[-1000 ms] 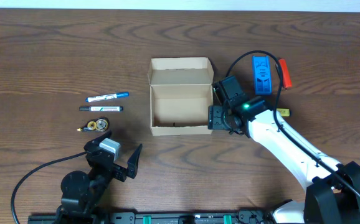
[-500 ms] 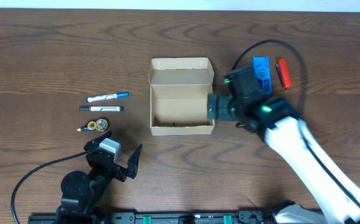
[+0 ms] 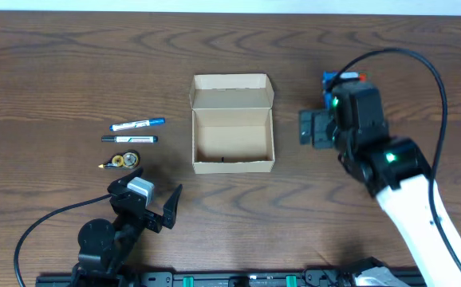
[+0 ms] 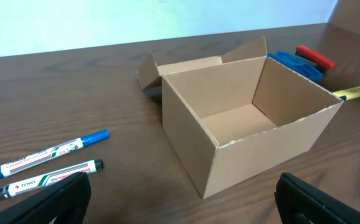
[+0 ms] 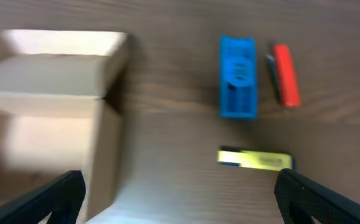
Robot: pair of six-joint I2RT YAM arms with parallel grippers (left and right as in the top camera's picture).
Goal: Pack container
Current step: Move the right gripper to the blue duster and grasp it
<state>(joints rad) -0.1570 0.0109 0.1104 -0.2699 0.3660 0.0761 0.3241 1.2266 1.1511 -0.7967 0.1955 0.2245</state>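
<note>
Hovering right of the container [image 3: 233, 131], the wide-open right gripper [image 5: 180, 190] hides most of the blue clip [image 5: 238, 76] overhead. The left gripper [image 4: 183, 199] gapes too, fingertips in full view.

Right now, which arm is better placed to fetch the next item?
Right, likely: the right gripper, jaws open, hangs near the blue item, red item and yellow item. The left gripper sits back from the markers.

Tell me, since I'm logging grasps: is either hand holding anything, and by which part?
Nothing is held: the left hand and right hand are both open and empty.
</note>
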